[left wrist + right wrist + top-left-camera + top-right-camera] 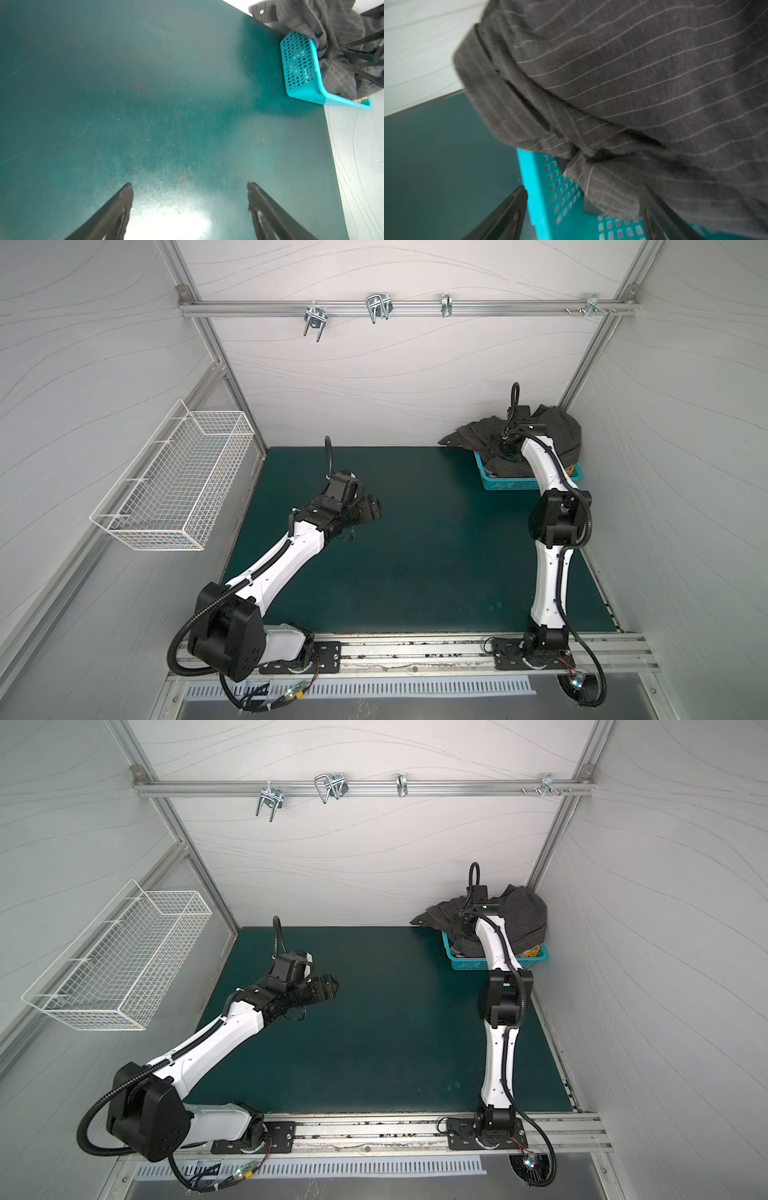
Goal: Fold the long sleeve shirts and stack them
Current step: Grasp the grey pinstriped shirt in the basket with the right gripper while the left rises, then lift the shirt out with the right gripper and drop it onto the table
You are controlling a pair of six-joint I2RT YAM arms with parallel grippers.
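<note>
A charcoal pinstriped long sleeve shirt [557,435] [524,912] lies heaped over a teal lattice basket [515,484] [478,964] at the back right of the mat. A scrap of mustard-yellow cloth [573,468] peeks out beneath it. My right gripper [505,448] [584,190] is down at the heap with its jaws wide apart. One finger is outside the basket wall [542,197]; the other is against the hanging shirt [633,72]. My left gripper [372,510] [189,185] hovers open over bare mat at mid-left, far from the shirt [324,27] and basket [299,68].
A dark green mat [415,551] covers the table. A white wire basket [174,485] hangs on the left wall. Metal hooks [378,306] sit on a rail across the back wall. Booth walls close in on three sides.
</note>
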